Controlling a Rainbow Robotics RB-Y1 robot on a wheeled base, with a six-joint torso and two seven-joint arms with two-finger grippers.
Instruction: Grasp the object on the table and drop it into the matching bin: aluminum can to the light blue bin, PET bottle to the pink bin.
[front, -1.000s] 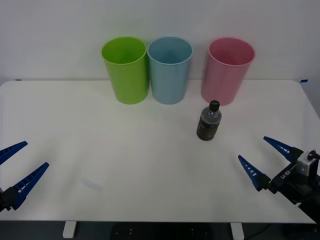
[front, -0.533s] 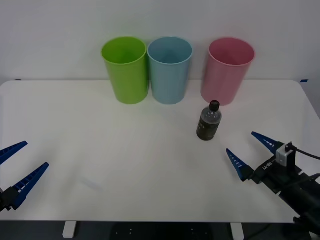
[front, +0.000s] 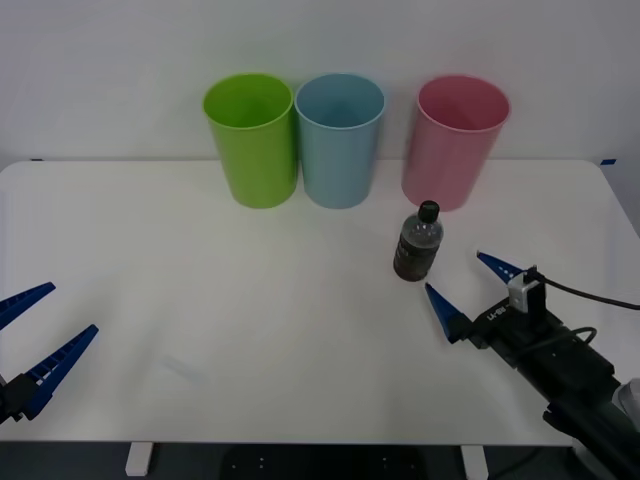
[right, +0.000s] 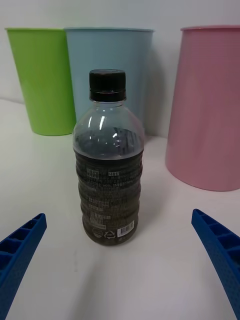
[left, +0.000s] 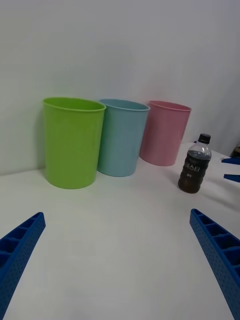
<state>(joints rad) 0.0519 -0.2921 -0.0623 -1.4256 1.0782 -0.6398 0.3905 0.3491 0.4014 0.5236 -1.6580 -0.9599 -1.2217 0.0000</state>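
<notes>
Bottle (front: 417, 243) (dark liquid inside) stands before pink bin (front: 457, 141), right tool (front: 468, 290) wide.

Front cam sits high, angled forward and down over the table (front: 250, 300). Right wrist cam is low and close on the PET bottle (right: 108, 165), left wrist cam low but farther back. All three share bottle and bins.

Bright even overhead light, soft faint shadows on white table (front: 200, 260), small glare on PET bottle (right: 108, 165) shoulder.
</notes>
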